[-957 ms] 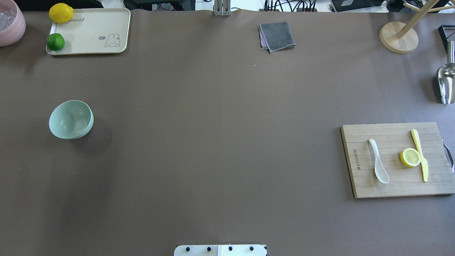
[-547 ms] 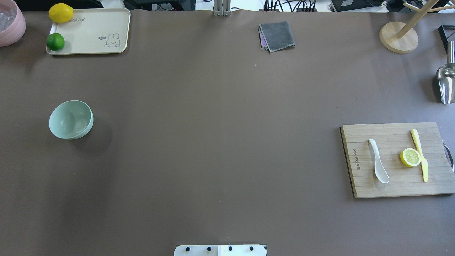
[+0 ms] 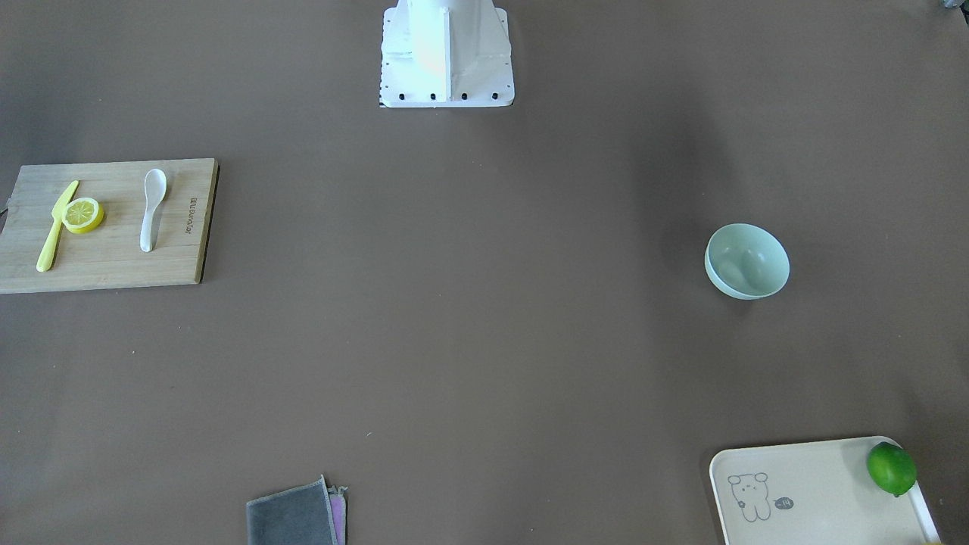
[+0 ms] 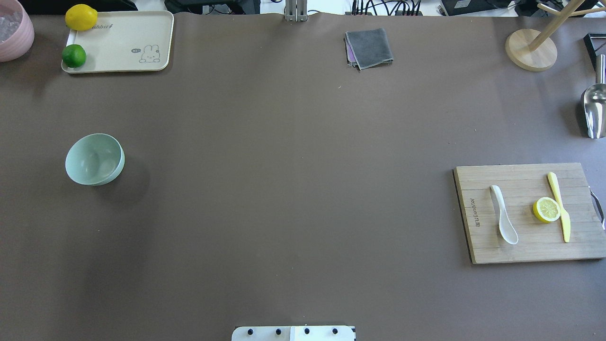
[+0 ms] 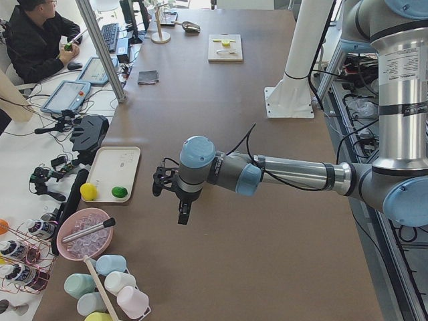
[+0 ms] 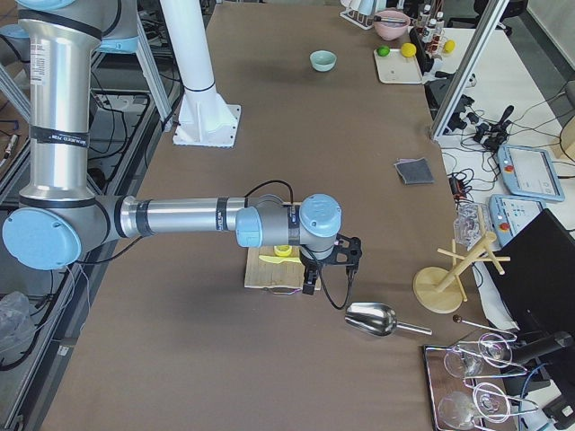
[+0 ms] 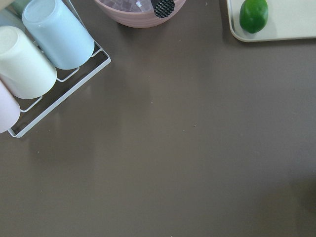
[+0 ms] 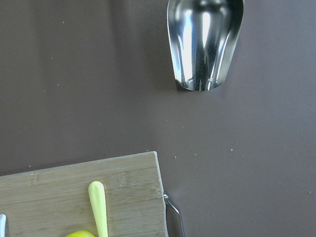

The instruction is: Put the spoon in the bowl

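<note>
A wide counter (image 4: 303,189), covered in a matte brown sheet, is seen under even, diffuse light; soft shadows are cast on it; a white side desk (image 5: 27,150) is set along its far edge, behind aluminium posts (image 5: 100,50).

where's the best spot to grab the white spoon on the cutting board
Take the spoon by its slim handle, coming straight down from above with the jaws across its width. It lies flat on the cutting board, scoop toward the robot, with bare wood on both sides of the handle.
</note>
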`<control>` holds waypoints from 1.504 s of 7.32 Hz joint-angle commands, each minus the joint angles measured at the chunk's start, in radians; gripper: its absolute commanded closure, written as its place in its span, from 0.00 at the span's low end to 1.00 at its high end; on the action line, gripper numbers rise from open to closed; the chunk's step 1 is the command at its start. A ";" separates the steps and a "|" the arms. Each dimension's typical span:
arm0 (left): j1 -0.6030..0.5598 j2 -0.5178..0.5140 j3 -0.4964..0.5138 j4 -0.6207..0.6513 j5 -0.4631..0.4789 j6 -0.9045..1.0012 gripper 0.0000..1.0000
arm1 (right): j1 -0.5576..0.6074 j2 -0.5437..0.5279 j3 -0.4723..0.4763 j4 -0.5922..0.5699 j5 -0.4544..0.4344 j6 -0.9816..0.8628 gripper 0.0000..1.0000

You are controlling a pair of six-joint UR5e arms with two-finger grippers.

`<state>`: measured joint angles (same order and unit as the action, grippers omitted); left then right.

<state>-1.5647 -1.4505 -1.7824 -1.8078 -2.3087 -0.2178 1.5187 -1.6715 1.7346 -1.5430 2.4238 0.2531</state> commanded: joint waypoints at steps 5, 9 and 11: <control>0.124 -0.065 -0.002 -0.091 -0.018 -0.047 0.02 | -0.008 0.021 0.035 0.011 0.053 -0.006 0.00; 0.397 -0.171 0.181 -0.478 -0.009 -0.184 0.02 | -0.090 0.125 -0.004 0.006 0.110 0.000 0.00; 0.406 -0.227 0.311 -0.599 -0.006 -0.427 0.02 | -0.107 0.122 -0.019 0.120 0.136 -0.002 0.00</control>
<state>-1.1714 -1.6427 -1.5501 -2.3247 -2.3173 -0.5234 1.4242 -1.5485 1.7277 -1.5057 2.5477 0.2506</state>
